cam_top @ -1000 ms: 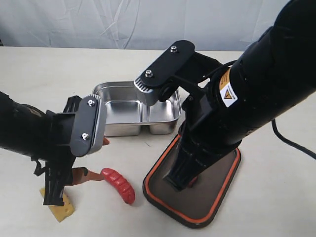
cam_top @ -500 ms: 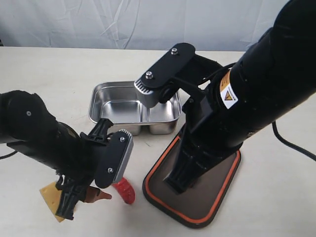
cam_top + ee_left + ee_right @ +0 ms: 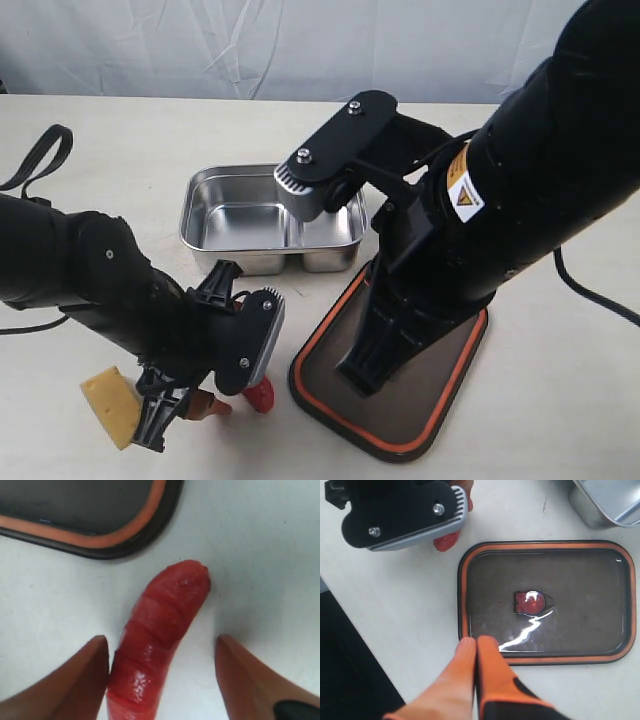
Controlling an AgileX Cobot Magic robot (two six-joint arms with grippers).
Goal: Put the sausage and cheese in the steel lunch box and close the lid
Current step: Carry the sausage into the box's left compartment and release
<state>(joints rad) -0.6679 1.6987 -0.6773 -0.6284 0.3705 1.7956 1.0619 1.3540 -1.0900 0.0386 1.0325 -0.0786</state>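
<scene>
The wide-spread left end effector (image 3: 161, 642) straddles the sausage (image 3: 162, 615); the right end effector (image 3: 476, 642) hangs pinched together over the lid (image 3: 585, 595).

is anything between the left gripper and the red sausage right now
Nothing visible. The left gripper is open, its jaws either side of the glossy red ribbed sausage on the table; the dark orange-rimmed lid lies beyond its tip.

lid (image 3: 570, 595) flat on table (image 3: 395, 605), orange rim showing, valve tab (image 3: 534, 602) at centre | right gripper (image 3: 476, 642) fingers pressed together, tips over lid's edge | sausage (image 3: 446, 541) end peeking from under left arm (image 3: 400, 512), just beside lid | steel lunch box (image 3: 605, 505) corner near lid, not touching
</scene>
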